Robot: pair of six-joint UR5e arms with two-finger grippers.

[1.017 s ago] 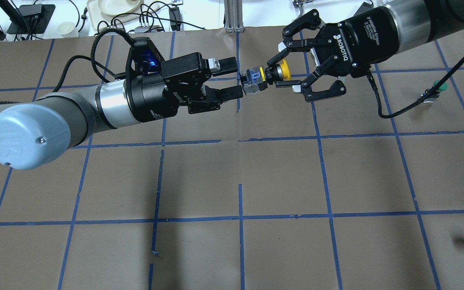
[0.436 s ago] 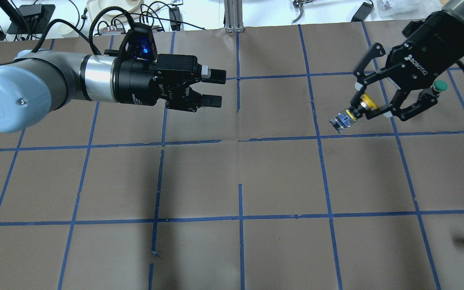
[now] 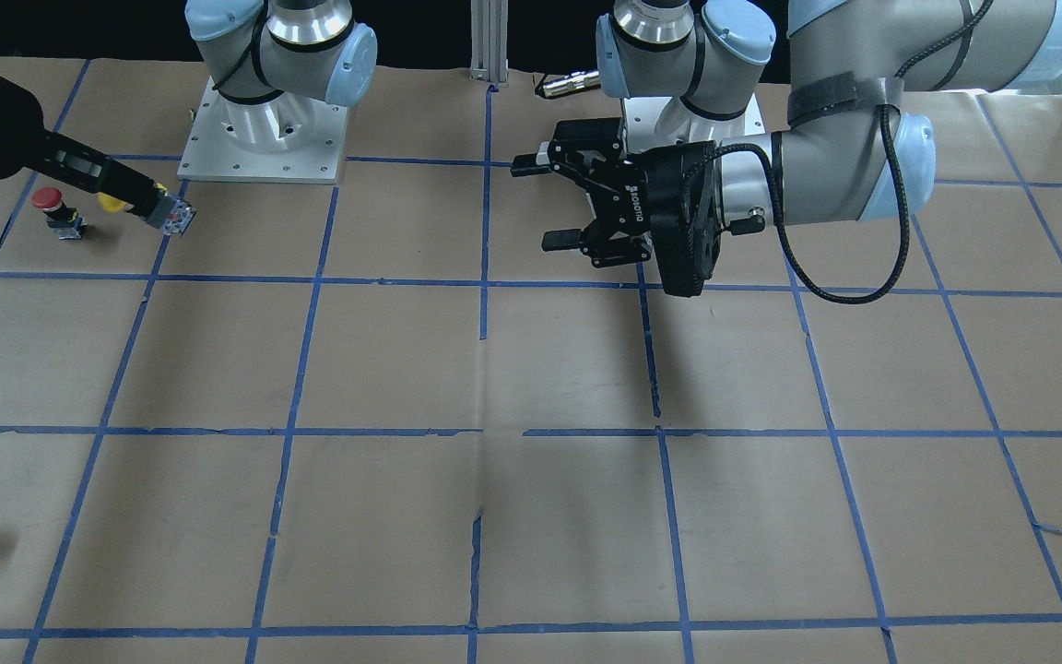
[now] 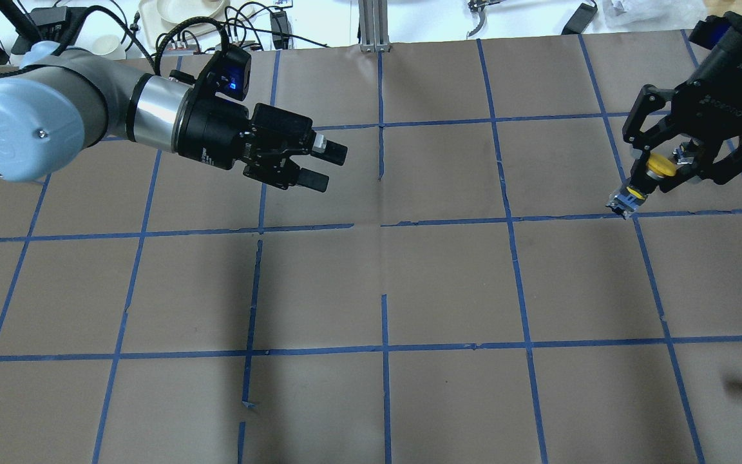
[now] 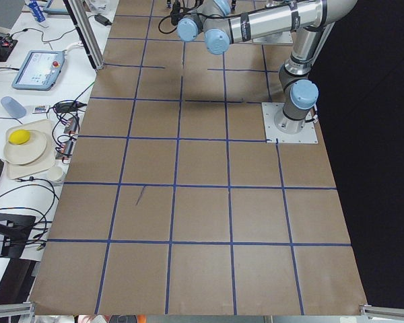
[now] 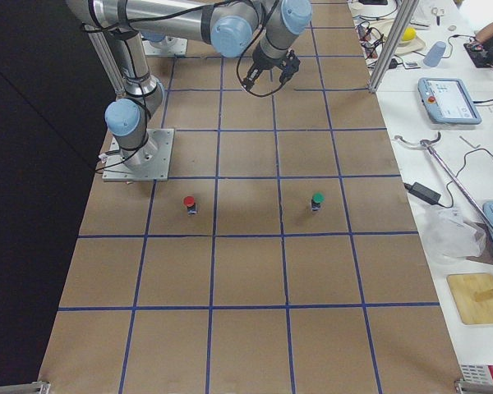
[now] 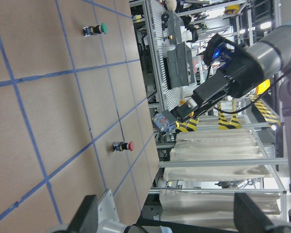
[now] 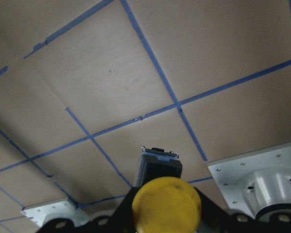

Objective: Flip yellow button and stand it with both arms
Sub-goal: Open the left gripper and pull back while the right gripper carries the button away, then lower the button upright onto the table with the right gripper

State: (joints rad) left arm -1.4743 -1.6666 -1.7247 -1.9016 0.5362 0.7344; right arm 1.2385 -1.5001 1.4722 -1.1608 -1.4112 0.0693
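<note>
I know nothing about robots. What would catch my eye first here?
The right hand holds a small yellow button tilted in the air at the overhead view's right, base lowest. The left hand hangs open and empty on the opposite side, over a brown table gridded with blue tape.

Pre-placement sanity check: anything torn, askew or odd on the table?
Only cosmetic: the blue tape has a torn, stray end on the robot's left side. The yellow button hangs tilted, base down, in the right gripper.
</note>
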